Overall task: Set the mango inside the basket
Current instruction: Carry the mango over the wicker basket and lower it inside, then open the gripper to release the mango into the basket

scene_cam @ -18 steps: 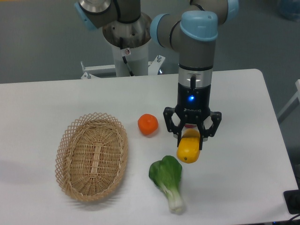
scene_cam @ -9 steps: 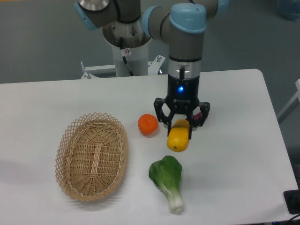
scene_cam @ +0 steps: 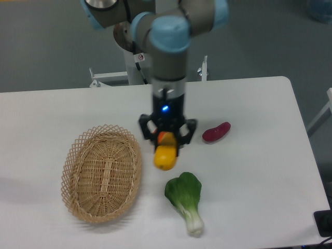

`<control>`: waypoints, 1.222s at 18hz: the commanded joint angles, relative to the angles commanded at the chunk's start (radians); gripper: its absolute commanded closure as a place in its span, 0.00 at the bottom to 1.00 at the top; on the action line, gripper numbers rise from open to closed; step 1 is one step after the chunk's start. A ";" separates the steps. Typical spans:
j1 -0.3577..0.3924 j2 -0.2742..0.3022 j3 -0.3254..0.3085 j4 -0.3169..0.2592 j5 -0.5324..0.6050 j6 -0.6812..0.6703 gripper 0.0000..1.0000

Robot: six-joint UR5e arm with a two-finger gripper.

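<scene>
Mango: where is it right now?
The mango is held in the hand, off the table, just right of the basket rim and above the bok choy.

The claw (scene_cam: 166, 145) is holding the yellow mango (scene_cam: 165, 157), which hangs down from it above the white table (scene_cam: 259, 181). A bit of an orange (scene_cam: 164, 137) peeks out right behind the claw. The big basket (scene_cam: 102, 173) sits to its left. A red sweet potato (scene_cam: 216, 132) lies to its right. A green leafy vegetable (scene_cam: 185, 198) lies below it.
</scene>
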 joint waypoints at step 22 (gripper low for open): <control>-0.241 -0.177 0.015 0.005 0.000 -0.011 0.47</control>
